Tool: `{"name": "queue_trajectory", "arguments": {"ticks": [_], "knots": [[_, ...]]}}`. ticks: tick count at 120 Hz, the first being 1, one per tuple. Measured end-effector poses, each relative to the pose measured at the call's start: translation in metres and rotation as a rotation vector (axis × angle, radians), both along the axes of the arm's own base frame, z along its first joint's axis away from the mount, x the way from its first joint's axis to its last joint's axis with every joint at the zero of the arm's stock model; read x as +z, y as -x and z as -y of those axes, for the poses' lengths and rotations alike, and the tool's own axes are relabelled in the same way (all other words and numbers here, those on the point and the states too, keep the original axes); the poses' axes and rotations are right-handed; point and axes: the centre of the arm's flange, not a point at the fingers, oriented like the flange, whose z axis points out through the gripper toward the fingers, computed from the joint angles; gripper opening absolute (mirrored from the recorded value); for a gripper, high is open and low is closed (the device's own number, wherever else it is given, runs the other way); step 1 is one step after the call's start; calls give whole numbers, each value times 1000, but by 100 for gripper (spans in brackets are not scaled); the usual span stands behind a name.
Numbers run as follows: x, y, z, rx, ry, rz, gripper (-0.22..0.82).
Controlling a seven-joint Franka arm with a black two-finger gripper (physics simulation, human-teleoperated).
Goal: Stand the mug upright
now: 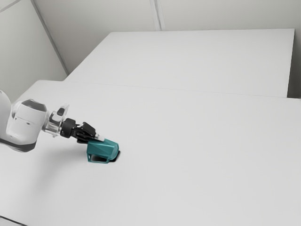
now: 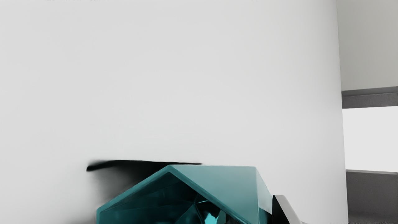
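One mug [image 1: 104, 148] is tipped over, mouth toward the gripper [image 1: 99, 137], whose hold I cannot tell; turning it off-centre could make it slip and roll over its handle [image 1: 98, 162].

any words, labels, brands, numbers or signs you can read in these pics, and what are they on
None: no readable text, brand, number or sign shows on the teal mug, the black gripper, the white arm or the white table.
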Motion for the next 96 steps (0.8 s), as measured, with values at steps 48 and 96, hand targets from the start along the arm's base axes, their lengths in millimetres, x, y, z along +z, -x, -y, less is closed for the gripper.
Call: {"name": "queue_trajectory", "arguments": {"ticks": [48,96], "knots": [[14,-8,17,-49,29,49,-16],[63,-37,24,-148,-50,146,-18]]}}
